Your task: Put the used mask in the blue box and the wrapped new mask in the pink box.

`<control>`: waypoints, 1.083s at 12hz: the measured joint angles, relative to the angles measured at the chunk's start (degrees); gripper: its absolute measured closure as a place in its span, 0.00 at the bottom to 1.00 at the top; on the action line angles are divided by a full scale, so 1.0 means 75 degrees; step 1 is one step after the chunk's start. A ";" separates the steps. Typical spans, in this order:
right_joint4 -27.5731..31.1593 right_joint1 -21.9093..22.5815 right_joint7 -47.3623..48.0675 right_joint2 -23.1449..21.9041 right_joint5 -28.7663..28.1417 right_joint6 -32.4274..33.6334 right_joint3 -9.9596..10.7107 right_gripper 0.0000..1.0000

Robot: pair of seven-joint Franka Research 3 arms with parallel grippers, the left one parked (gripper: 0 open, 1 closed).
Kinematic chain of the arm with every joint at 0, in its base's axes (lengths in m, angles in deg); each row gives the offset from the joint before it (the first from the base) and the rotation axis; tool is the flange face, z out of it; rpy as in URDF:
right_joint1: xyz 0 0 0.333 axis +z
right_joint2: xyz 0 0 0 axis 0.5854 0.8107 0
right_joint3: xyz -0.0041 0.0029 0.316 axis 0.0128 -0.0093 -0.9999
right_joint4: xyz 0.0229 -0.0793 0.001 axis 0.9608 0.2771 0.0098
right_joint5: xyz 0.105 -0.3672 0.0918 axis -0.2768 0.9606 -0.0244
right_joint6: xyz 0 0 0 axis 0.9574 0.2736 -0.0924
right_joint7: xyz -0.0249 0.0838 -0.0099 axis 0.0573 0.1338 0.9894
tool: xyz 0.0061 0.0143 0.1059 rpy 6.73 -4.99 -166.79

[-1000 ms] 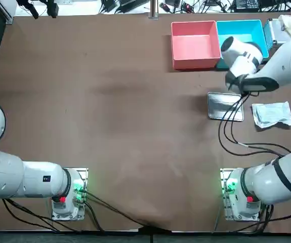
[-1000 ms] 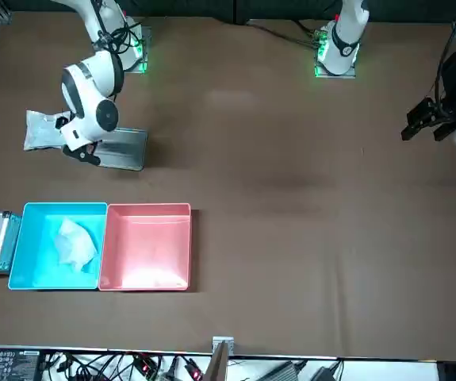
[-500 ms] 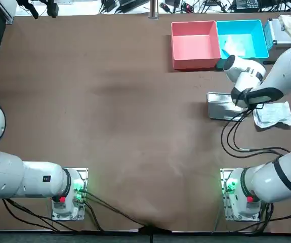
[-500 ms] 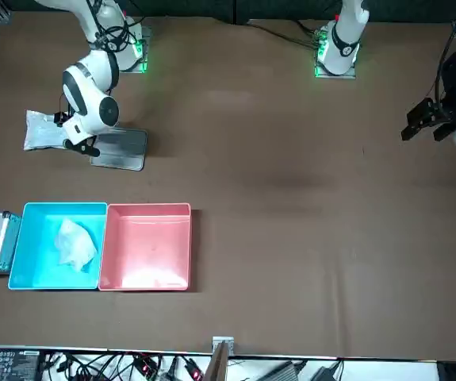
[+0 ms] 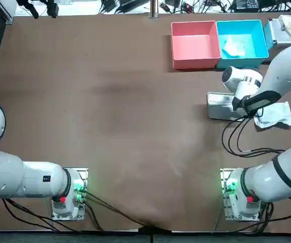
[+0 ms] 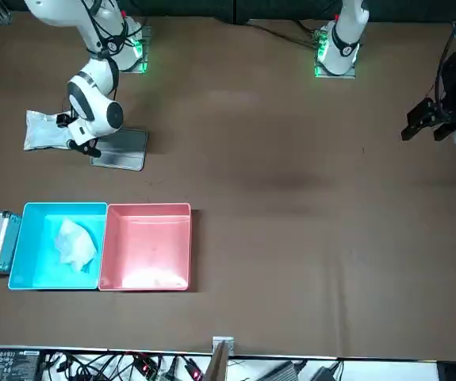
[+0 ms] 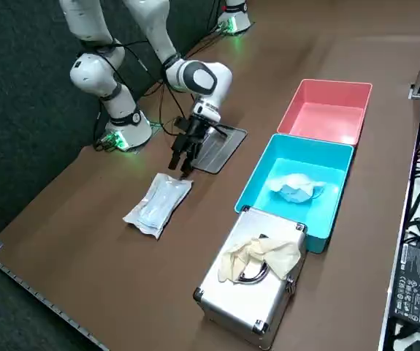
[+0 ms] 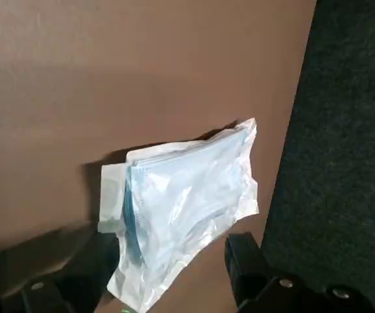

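toward the wrapped new mask (image 5: 273, 114), lying by the table's right edge, your right gripper (image 7: 181, 162) is dropping back from the boxes, jaws apart. used mask (image 5: 234, 47) is already resting in the blue box (image 5: 241, 22); pink box (image 5: 195, 48) is waiting empty.

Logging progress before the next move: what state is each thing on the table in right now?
used mask: lying in the blue box.
pink box: empty.
wrapped new mask: flat on the table, not gripped.
right tool: open, poised over the wrapped new mask.
metal case: shut, gloves on its lid.
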State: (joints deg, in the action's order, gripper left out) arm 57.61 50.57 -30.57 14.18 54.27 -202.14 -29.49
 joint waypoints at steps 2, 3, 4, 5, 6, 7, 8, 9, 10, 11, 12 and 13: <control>-0.0001 -0.0057 0.0110 0.0161 0.0066 -0.0023 0.0000 0.00; -0.0001 -0.0108 0.0127 0.0186 0.0095 -0.0027 0.0000 0.00; -0.0002 -0.0170 0.0127 0.0188 0.0107 -0.0036 0.0000 0.00; -0.0002 -0.0292 0.0127 0.0189 0.0146 -0.0061 0.0001 0.00; -0.0002 -0.0341 0.0127 0.0193 0.0182 -0.0072 0.0000 0.00; -0.0002 -0.0383 0.0127 0.0205 0.0226 -0.0094 0.0000 0.00; -0.0002 -0.0425 0.0127 0.0228 0.0250 -0.0176 0.0000 0.00; -0.0002 -0.0477 0.0127 0.0262 0.0257 -0.0287 0.0000 0.00; -0.0002 -0.0537 0.0127 0.0290 0.0271 -0.0383 0.0000 0.00; -0.0002 -0.0599 0.0127 0.0310 0.0309 -0.0455 0.0000 0.01; -0.0002 -0.0668 0.0127 0.0331 0.0358 -0.0495 0.0000 0.01; -0.0002 -0.0732 0.0127 0.0356 0.0413 -0.0510 0.0001 0.01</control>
State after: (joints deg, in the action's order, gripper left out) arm 57.59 45.08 -29.62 16.85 57.37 -205.97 -29.49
